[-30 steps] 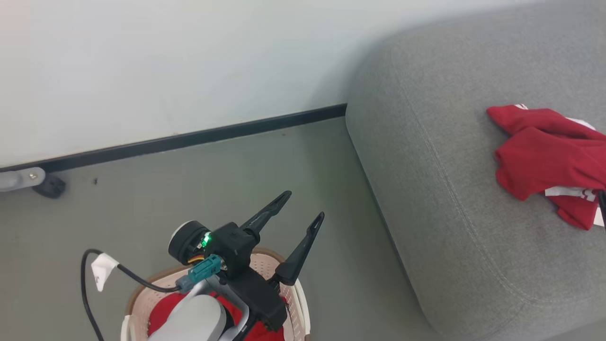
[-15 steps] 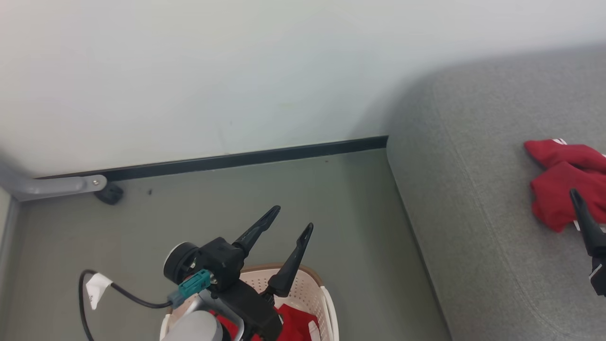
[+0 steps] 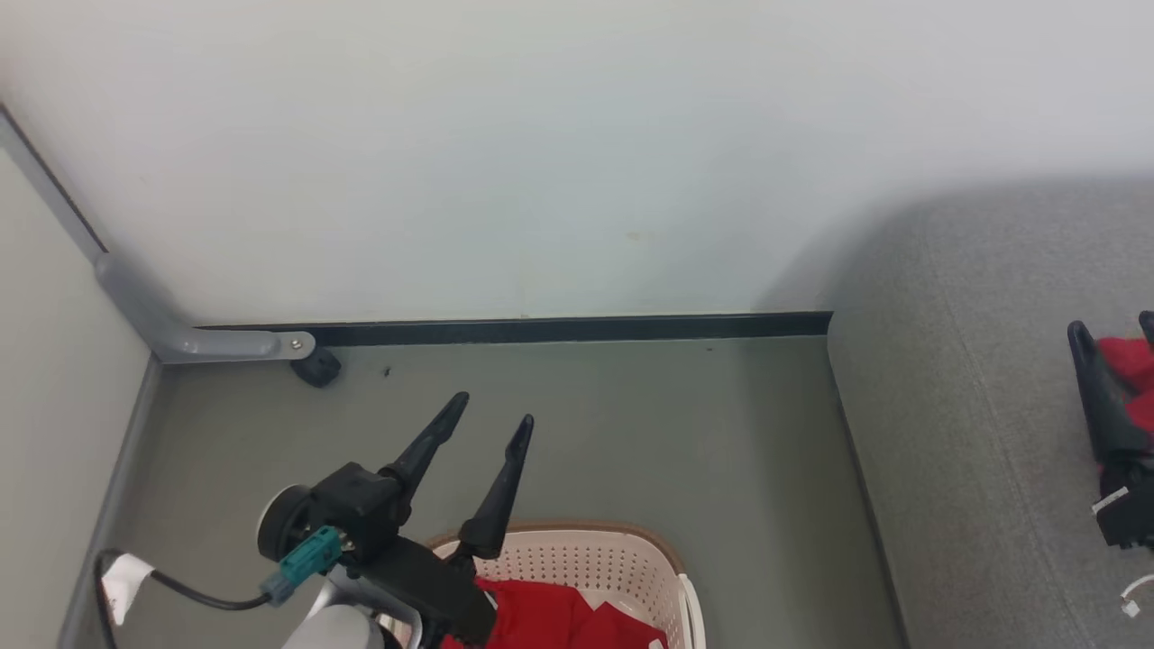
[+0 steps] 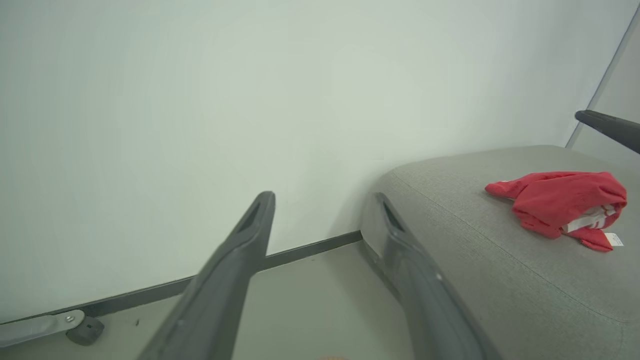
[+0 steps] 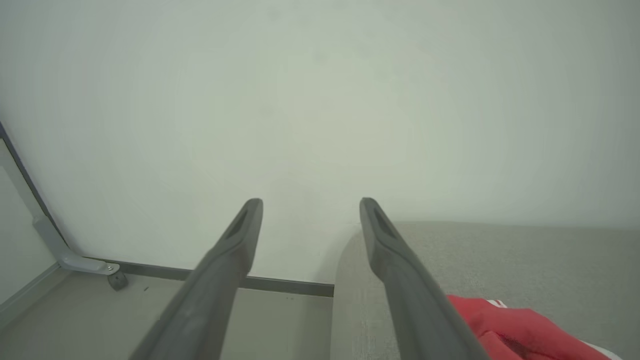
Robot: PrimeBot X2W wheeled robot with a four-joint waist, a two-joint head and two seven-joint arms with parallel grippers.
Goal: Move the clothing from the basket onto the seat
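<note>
Swinging left since a second ago, the head camera has carried the seat to the picture's right edge and brought a room corner into view at the left. The right gripper (image 3: 1111,321), of which one finger showed half a second ago, now shows both.

A plain white matte wall (image 3: 541,162) fills the upper half. Below it runs a thin black skirting strip (image 3: 577,329) along a smooth grey-green floor (image 3: 676,433).

The large grey fabric-upholstered seat (image 3: 974,406) has a fine woven texture, rounded corners and a stitched seam near its edge.

The cream-white perforated plastic basket (image 3: 631,559) with a brown rim sits on the floor, apart from the seat. Inside it lies a bright red jersey shirt (image 3: 550,617), soft and crumpled, with a bit of white showing.

A second red shirt (image 4: 560,200) lies bunched on the seat cushion, with white bands and a small white label (image 4: 614,239).

The left gripper (image 3: 494,408) hangs above the basket's left end, its long dark tapered fingers spread wide and holding nothing. The right gripper's fingers are likewise wide apart and empty, above the second red shirt.

A teal connector (image 3: 302,559) and a black cable (image 3: 171,586) sit at the left wrist.
</note>
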